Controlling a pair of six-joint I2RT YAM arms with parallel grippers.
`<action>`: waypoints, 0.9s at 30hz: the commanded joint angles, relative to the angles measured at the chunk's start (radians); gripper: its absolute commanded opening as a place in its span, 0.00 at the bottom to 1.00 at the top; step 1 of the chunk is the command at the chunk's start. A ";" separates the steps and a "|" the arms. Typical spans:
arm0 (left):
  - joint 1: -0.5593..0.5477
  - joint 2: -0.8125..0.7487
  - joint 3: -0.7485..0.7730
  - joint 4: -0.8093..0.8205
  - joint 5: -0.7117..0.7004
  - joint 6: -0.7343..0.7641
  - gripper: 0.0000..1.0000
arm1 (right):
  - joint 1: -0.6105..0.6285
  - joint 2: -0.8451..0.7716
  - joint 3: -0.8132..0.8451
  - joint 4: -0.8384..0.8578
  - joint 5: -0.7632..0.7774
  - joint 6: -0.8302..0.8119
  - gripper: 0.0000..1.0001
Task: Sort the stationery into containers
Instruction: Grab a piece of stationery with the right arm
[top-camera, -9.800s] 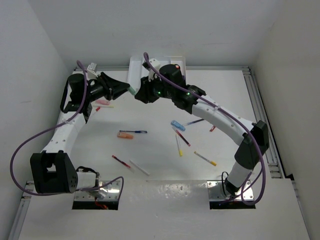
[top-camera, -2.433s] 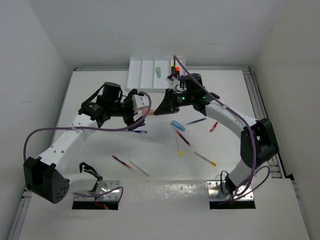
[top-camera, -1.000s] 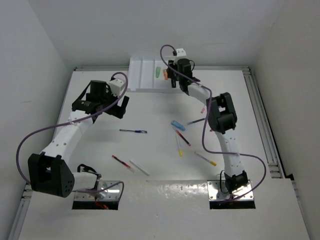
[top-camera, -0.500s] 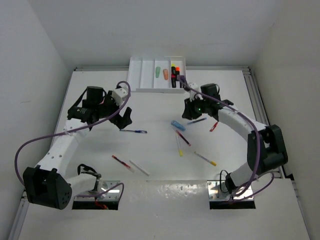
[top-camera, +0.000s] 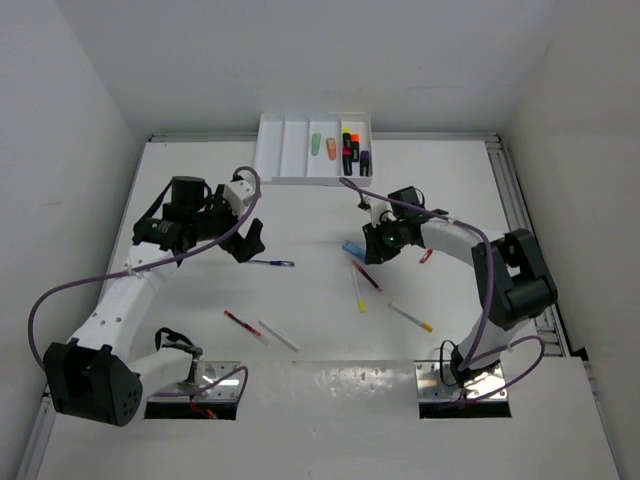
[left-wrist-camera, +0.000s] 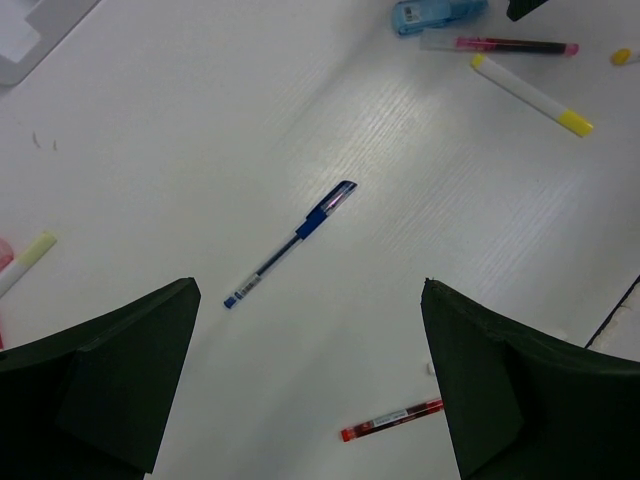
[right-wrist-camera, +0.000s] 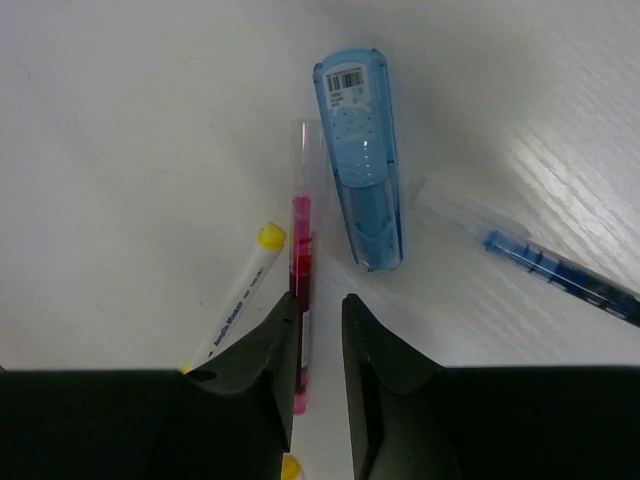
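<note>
The white tray (top-camera: 290, 150) at the back holds green (top-camera: 316, 146), orange (top-camera: 331, 149), yellow-black (top-camera: 347, 150) and purple (top-camera: 364, 160) highlighters. My right gripper (top-camera: 372, 246) (right-wrist-camera: 319, 300) hovers low beside the blue highlighter (top-camera: 353, 250) (right-wrist-camera: 362, 160). Its jaws are narrowly open, and a red pen (right-wrist-camera: 300, 240) lies on the table under the gap. A yellow-capped white marker (right-wrist-camera: 240, 295) lies to the left of it. My left gripper (top-camera: 250, 236) (left-wrist-camera: 309, 290) hangs wide open above a blue pen (top-camera: 270, 263) (left-wrist-camera: 290, 243), holding nothing.
More stationery is scattered on the table: a red pen (top-camera: 242, 322) (left-wrist-camera: 392, 420), a white pen (top-camera: 279, 335), a yellow-tipped pen (top-camera: 411, 317), a small red item (top-camera: 426, 256) and a dark blue pen (right-wrist-camera: 560, 275). Metal rails run along the right edge (top-camera: 520, 210).
My right arm has swung back from the tray down to the blue highlighter, and its jaws have narrowed. The left arm has shifted only slightly, still open over the blue pen.
</note>
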 joint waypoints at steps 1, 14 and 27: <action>-0.005 0.007 0.013 0.006 0.020 0.010 1.00 | 0.025 0.034 0.048 0.035 0.008 -0.031 0.24; -0.006 0.041 0.059 -0.009 0.007 0.044 1.00 | 0.037 0.077 0.092 0.030 0.071 -0.047 0.35; -0.006 0.071 0.074 0.009 0.010 0.033 1.00 | 0.020 0.151 0.166 -0.051 0.071 -0.125 0.45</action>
